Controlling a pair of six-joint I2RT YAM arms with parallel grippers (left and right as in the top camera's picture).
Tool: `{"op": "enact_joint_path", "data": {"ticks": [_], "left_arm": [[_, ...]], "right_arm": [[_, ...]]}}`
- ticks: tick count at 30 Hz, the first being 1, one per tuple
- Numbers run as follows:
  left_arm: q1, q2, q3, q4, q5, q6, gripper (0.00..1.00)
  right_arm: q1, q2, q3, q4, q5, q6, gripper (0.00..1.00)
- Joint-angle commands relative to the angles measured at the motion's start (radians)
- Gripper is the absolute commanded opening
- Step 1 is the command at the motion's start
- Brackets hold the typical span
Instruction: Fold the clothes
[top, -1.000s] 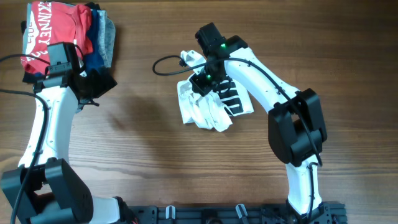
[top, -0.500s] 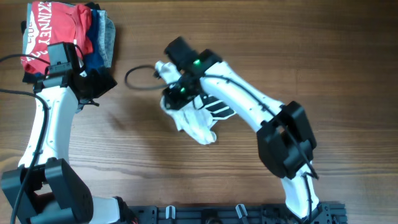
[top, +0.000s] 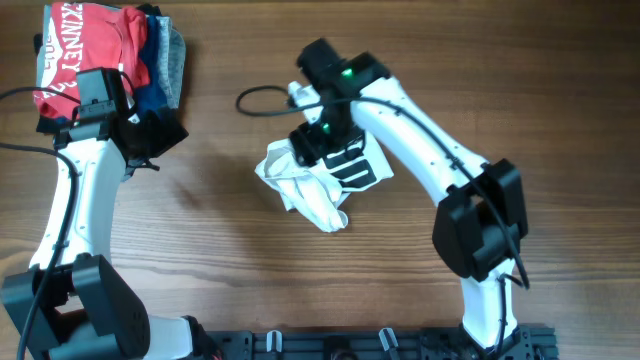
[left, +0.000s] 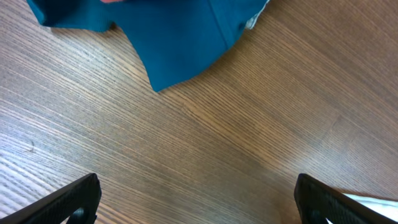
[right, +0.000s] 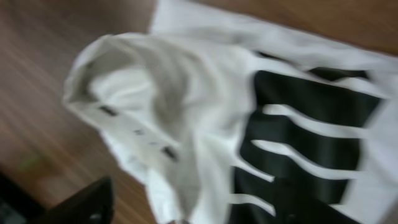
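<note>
White T-shirt (top: 292, 182) crumpled under right fingers (right: 93, 202), spread apart; left fingers (left: 68, 202) apart.

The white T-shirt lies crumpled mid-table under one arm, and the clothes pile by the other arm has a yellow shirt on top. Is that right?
Not quite: the overhead view shows the shirt atop the pile is red, not yellow. The white T-shirt does lie crumpled mid-table under the right arm, with the pile by the left arm.
</note>
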Motion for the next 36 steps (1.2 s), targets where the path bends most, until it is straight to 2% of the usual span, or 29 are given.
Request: {"op": "enact_joint_path", "data": {"ticks": [1,6,11,13,14,18,19,23,27,33,36], "left_arm": [[0.005,0.005,0.012,0.011,-0.009,-0.005,1.00],[0.005,0.005,0.012,0.012,-0.009,-0.005,1.00],[0.005,0.005,0.012,0.012,-0.010,-0.005,1.00],[0.005,0.005,0.012,0.013,-0.010,-0.005,1.00],[0.006,0.005,0.012,0.013,-0.010,-0.005,1.00],[0.006,0.005,0.012,0.024,-0.010,-0.005,1.00],[0.006,0.005,0.012,0.026,-0.010,-0.005,1.00],[0.006,0.005,0.012,0.031,-0.010,-0.005,1.00],[0.006,0.005,0.012,0.027,-0.010,-0.004,1.00],[0.006,0.005,0.012,0.028,-0.010,-0.005,1.00],[0.006,0.005,0.012,0.028,-0.010,-0.005,1.00]], "right_arm": [[0.007,-0.024,-0.016,0.004,0.032,-0.078,0.70],[0.033,-0.021,-0.088,0.039,-0.003,-0.135,0.67],[0.052,-0.021,-0.134,0.048,-0.029,-0.160,0.56],[0.059,-0.021,-0.134,0.049,-0.029,-0.161,0.48],[0.064,-0.022,-0.134,0.051,-0.039,-0.162,0.38],[0.094,-0.022,-0.134,0.055,-0.113,-0.167,0.17],[0.103,-0.022,-0.134,0.057,-0.114,-0.165,0.15],[0.147,-0.021,-0.134,0.071,-0.023,-0.140,0.13],[0.153,-0.021,-0.134,0.079,0.043,-0.108,0.04],[0.192,-0.022,-0.134,0.055,-0.037,-0.200,0.04],[0.238,-0.022,-0.129,0.041,-0.039,-0.245,0.12]]}}
